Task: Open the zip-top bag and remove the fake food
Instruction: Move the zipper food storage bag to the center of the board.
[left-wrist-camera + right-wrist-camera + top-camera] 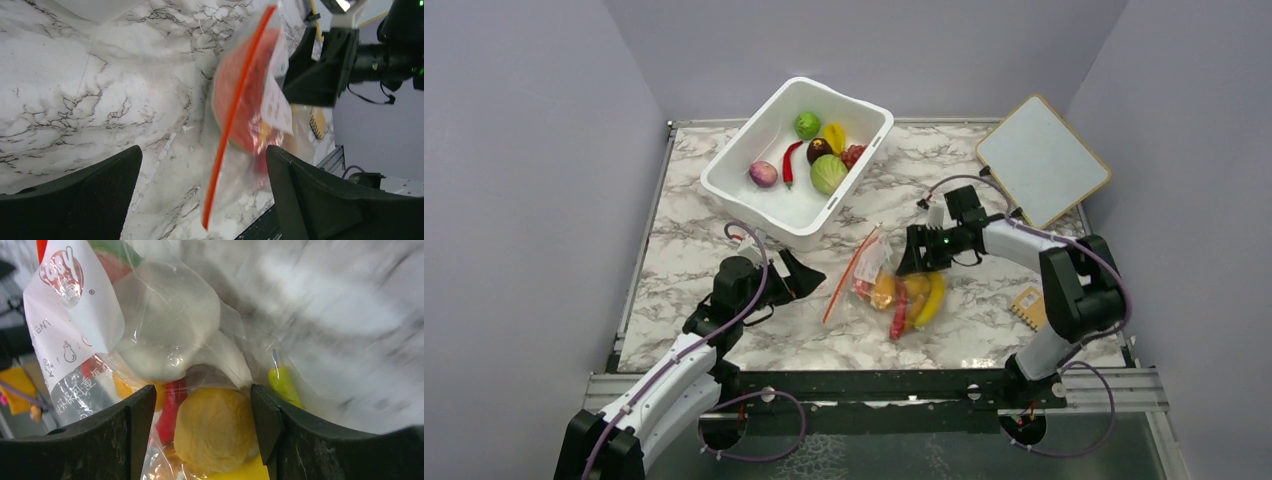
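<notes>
The zip-top bag (894, 290) lies between the right end effector's (914, 264) jaws.

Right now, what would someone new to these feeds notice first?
The clear bag of bright toy fruit lies mid-table, its orange-red zip strip along the left edge. The right end effector hangs over the bag's far right corner, and the left end effector, wide open, faces the bag from the left. Behind, a white tub holds more toy produce.
</notes>
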